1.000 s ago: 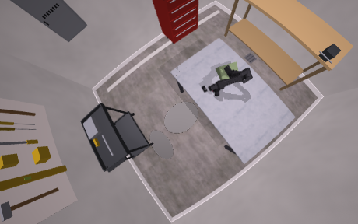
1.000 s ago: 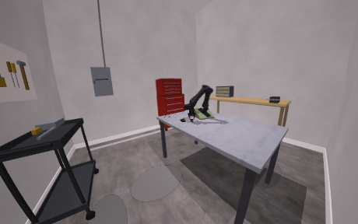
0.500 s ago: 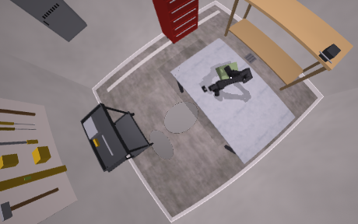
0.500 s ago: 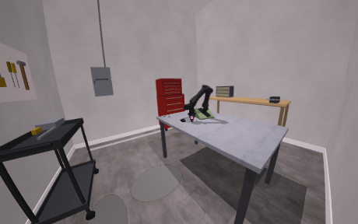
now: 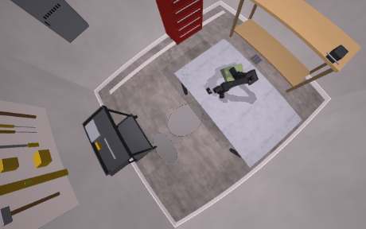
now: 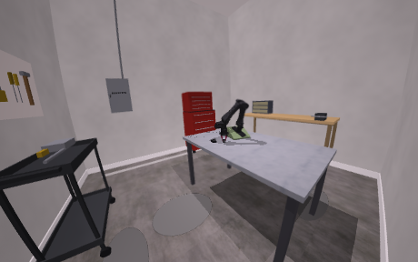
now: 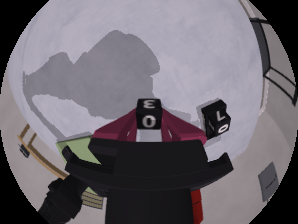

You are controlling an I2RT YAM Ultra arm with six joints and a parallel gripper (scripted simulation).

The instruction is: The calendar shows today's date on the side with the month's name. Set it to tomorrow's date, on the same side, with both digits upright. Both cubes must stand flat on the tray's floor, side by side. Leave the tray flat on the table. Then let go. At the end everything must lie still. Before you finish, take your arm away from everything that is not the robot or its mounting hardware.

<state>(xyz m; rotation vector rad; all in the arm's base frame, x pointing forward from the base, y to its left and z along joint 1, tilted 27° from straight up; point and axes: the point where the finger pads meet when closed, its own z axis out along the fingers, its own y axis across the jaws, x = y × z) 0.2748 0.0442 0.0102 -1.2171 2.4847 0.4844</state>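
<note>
Cube (image 7: 148,115) with white digits sits at centre of the wrist view, pinched between the fingers, which stand narrowed on it and hold it firm; its visible faces read what looks like a 0 and a 3 above. Second cube (image 7: 216,119) lies to the right of the held one, apart from it, tilted, resting on the pale worktop (image 7: 120,23) outside the tray; it shows a 0 and perhaps a 1 or 7. Dark red fingers spread on both sides of the held cube, and no tray can be seen beneath it; whether it touches the floor cannot be told. The relation the next move seems to turn on: the loose cube lies to the right of the fingers, off the tray, and must come alongside the held one. Month-name side is not legible. Arm (image 6: 234,115) reaches from its green base plate (image 6: 244,135) at the worktop's far-left corner in the exterior view, elbow high, wrist bent down, fingers pointing at the surface. Top view shows the arm stretched leftward from the base across the upper part of the worktop.
</note>
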